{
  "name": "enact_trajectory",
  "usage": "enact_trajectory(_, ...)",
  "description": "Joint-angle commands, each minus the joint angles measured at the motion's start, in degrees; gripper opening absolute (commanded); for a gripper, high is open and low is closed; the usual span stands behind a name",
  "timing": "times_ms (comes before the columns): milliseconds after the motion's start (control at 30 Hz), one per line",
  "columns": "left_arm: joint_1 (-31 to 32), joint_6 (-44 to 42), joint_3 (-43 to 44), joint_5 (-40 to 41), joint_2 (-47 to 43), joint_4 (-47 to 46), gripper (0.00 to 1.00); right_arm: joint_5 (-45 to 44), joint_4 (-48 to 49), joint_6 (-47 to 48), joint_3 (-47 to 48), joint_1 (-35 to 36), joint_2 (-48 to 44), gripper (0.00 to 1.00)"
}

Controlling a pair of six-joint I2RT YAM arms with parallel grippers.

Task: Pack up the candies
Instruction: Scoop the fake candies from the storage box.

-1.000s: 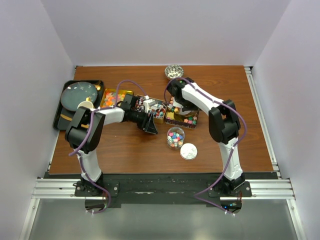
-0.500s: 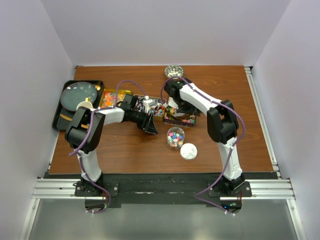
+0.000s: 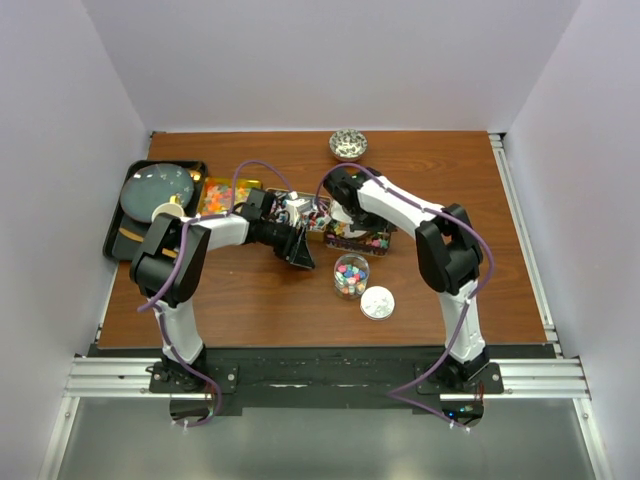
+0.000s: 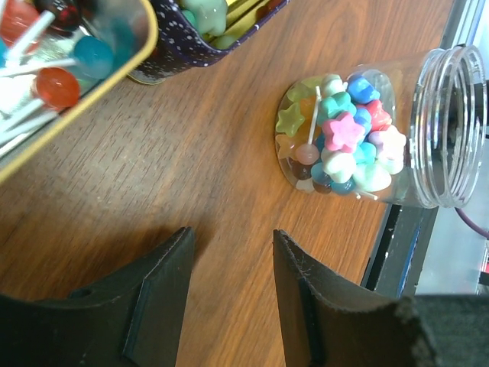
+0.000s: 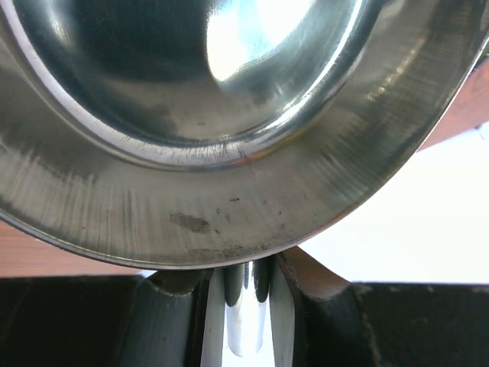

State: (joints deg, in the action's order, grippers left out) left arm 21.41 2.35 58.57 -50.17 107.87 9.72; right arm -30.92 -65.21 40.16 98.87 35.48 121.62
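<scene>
A clear open jar (image 3: pixel 350 275) (image 4: pixel 359 141) stands on the table, partly filled with pastel star-shaped candies (image 4: pixel 342 131). More candies lie in three open tins: orange-yellow gummies (image 3: pixel 216 195), wrapped pieces and lollipops (image 3: pixel 303 212) (image 4: pixel 46 76), bright mixed pieces (image 3: pixel 366 238). My left gripper (image 3: pixel 301 250) (image 4: pixel 229 245) hangs open just left of the jar, with only bare wood between its fingers. My right gripper (image 3: pixel 338 193) (image 5: pixel 246 287) is shut on the handle of a shiny steel scoop (image 5: pixel 229 115), held over the right tin. The scoop's bowl fills the right wrist view.
The jar's white lid (image 3: pixel 377 302) lies on the table right of the jar. A black tray (image 3: pixel 122 238) with a grey plate (image 3: pixel 157 190) sits at the far left. A small patterned bowl (image 3: pixel 348 144) stands at the back. The table's front edge (image 4: pixel 397 229) runs a short way in front of the jar.
My right arm has swung the scoop leftwards over the right tin, towards the middle tin. The left arm and the jar have stayed put.
</scene>
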Motion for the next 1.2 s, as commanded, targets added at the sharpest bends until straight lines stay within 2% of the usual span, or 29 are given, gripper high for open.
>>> enact_trajectory(0, 0.12, -1.21, -0.29, 0.51, -2.4, 0.13, 0.5, 9.72, 3.68, -0.7, 0.1, 0.99, 4.85, 0.0)
enact_trajectory(267, 0.21, -2.09, -2.05, 2.01, -3.99, 0.65, 0.5, 17.63, 19.05, -1.31, -13.87, -0.5, -4.1, 0.0)
enact_trajectory(467, 0.21, -3.75, -1.61, 2.45, -3.29, 1.97, 0.5, 21.86, 23.54, -2.54, -18.09, -3.48, -6.92, 0.0)
enact_trajectory(633, 0.21, -4.28, -1.35, 2.36, -2.67, 2.85, 0.51, 28.79, 29.33, -2.99, -24.05, -6.21, -11.66, 0.0)
enact_trajectory(900, 0.3, -4.81, -0.82, 2.45, -1.88, 4.17, 0.51, 30.74, 36.46, -4.3, -31.8, -7.53, -18.43, 0.0)
enact_trajectory(1100, 0.3, -6.13, 0.58, 2.8, -1.7, 6.54, 0.51, 36.53, 44.28, -8.08, -39.71, -10.87, -28.53, 0.0)
enact_trajectory(1167, 0.3, -6.3, 0.76, 2.98, -1.7, 6.98, 0.51, 37.77, 49.99, -9.65, -45.15, -11.49, -34.92, 0.0)
